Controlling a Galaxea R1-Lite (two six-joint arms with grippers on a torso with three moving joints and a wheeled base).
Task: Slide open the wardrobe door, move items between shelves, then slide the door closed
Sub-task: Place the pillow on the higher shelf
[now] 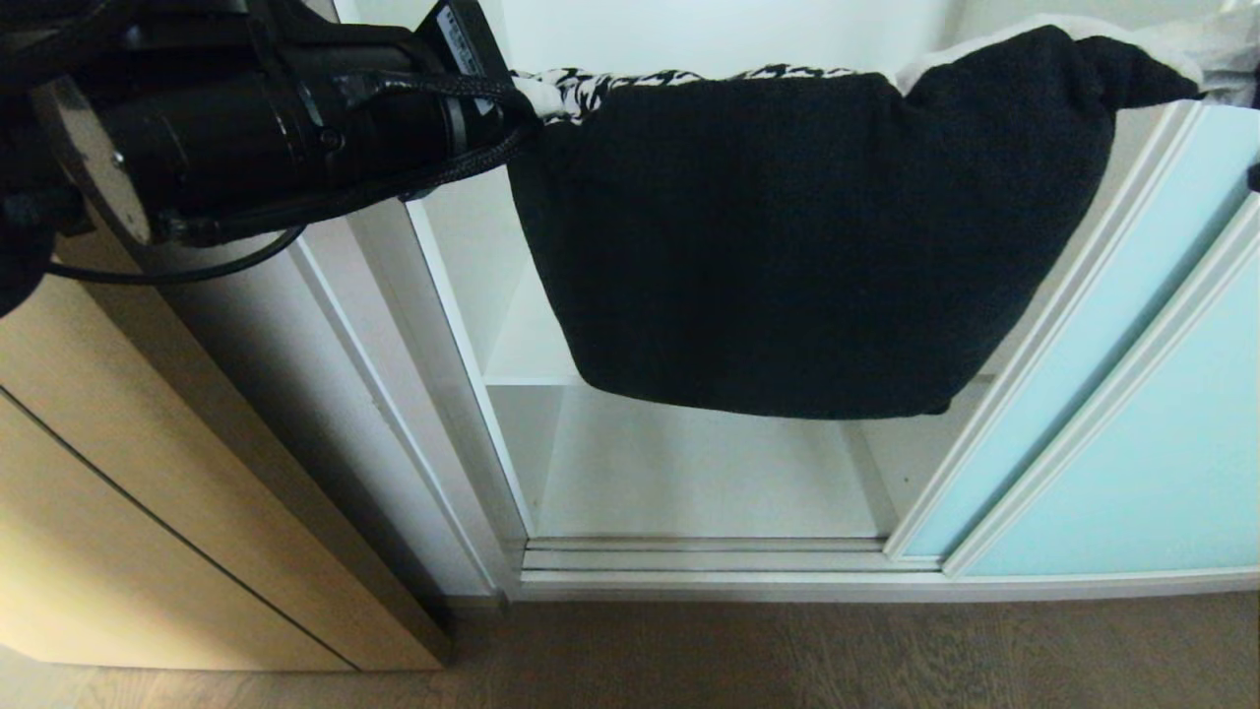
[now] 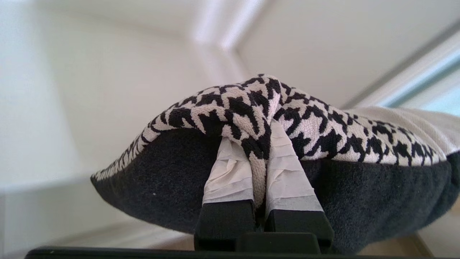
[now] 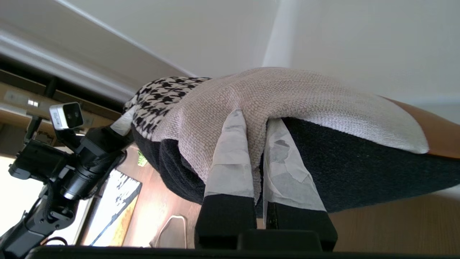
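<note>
The door [image 1: 1132, 414] stands slid aside at 3 o'clock, leaving the wardrobe bay open. The cushion [image 1: 787, 246] hangs in the opening at 12 o'clock, well above the lower shelf [image 1: 689, 473], touching neither it nor the side walls as far as can be seen. The left hand [image 2: 257, 144] is closed on a pinch of houndstooth fabric at the cushion's 9 o'clock corner; the taped fingers [image 2: 230, 169] stand almost together with the fold between them. The right hand [image 3: 255, 126] is closed likewise on the cream patch at the 3 o'clock corner, and the head view also shows its taped fingers at the right edge. The step in hand appears to be the carry between shelves. To do it well, keep both hands level so the slack black underside does not swing, and keep them the same way apart so the seam is not strained. Bring the cushion in square to the opening, clear of the door frame at 3 o'clock. Lower it until its underside rests fully on the board before either hand lets go. Beside the wardrobe at 9 o'clock stands a wood cabinet [image 1: 148, 512].
</note>
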